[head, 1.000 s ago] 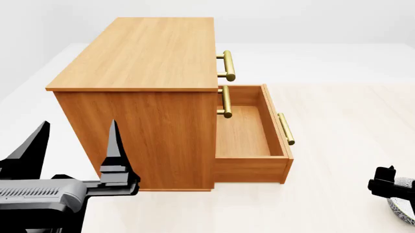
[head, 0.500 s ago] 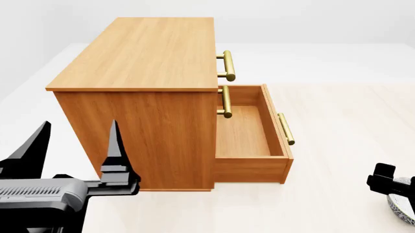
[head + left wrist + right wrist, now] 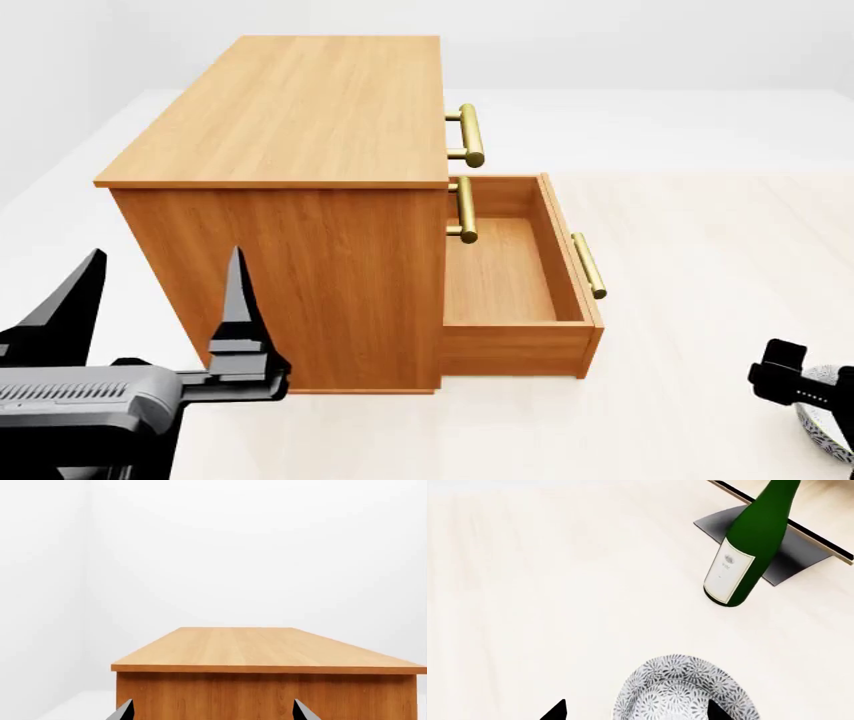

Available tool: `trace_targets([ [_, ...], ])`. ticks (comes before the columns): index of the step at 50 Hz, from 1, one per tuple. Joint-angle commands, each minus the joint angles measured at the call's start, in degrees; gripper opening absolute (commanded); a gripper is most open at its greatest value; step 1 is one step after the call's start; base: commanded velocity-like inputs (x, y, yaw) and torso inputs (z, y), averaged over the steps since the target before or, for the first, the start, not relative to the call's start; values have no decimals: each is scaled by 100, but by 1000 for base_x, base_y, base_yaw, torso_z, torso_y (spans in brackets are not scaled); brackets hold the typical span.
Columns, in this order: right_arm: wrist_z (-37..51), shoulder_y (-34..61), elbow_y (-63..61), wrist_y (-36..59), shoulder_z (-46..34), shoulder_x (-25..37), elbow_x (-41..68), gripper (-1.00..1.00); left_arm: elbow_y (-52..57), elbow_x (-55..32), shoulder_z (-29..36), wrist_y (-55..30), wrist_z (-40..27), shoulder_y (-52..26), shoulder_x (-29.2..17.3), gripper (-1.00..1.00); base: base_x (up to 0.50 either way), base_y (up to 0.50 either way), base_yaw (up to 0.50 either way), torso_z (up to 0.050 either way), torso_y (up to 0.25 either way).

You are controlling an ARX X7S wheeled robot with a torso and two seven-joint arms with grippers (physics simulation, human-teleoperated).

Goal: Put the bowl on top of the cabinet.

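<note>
Place: bare simulated room | cues: blank white walls (image 3: pixel 267 555), pale wooden floor (image 3: pixel 694 230)

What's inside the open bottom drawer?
Nothing shows in the open drawer: bare wood floor in the head view. Its back end sits under the cabinet and is hidden. The two drawers above are shut.

bowl (image 3: pixel 684 692) cut by frame edge, bottle (image 3: pixel 752 545) neck out of view, right gripper (image 3: pixel 801 385) mostly cropped
</note>
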Motion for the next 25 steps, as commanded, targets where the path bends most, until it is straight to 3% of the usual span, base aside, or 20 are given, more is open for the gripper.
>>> trace_targets([
  [1, 51, 64, 61, 138, -10, -41, 65, 100, -2, -11, 21, 16, -27, -11, -27, 100, 0, 0, 0, 0, 0],
  [25, 51, 213, 314, 187, -178, -75, 61, 100, -20, -22, 58, 81, -76, -1, -79, 100, 0, 0, 0, 0, 0],
])
